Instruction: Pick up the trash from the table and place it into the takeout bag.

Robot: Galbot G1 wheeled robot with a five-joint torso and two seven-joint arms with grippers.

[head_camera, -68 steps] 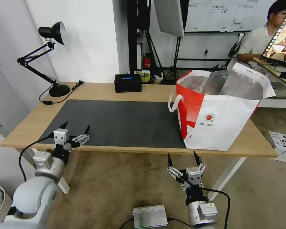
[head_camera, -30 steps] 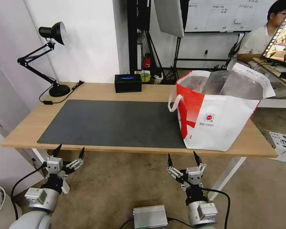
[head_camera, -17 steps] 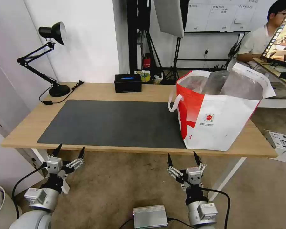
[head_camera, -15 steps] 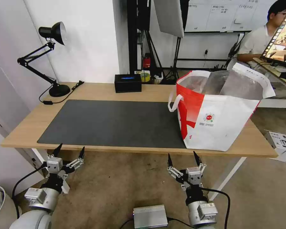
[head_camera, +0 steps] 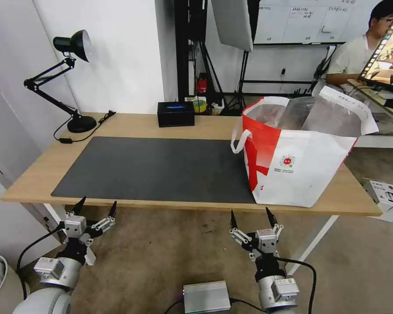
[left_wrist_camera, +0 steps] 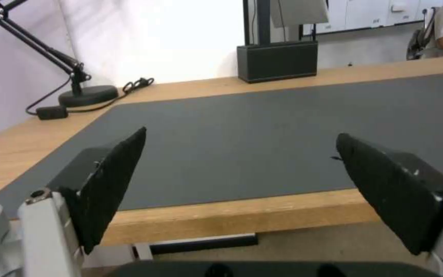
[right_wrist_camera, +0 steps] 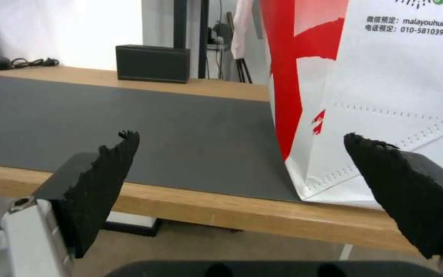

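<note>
A: Bag (head_camera: 299, 159) for the takeout stands on the right part of the table (head_camera: 39, 170), upright and open at the top, with its near left corner on the grey mat (head_camera: 157, 168).

B: And the two grippers?

A: Both are in front of the near edge of the table, just above table height. The left gripper (head_camera: 95, 207) is by the left near corner, the right gripper (head_camera: 251, 218) is near the middle, in front of the bag. Each one has its jaws wide apart and holds nothing.

B: What is on the far side?

A: A black lamp (head_camera: 70, 78) stands at the far left corner, and a black box (head_camera: 175, 114) stands at the far edge, near the middle. The mat has nothing on it except the bag corner.
</note>
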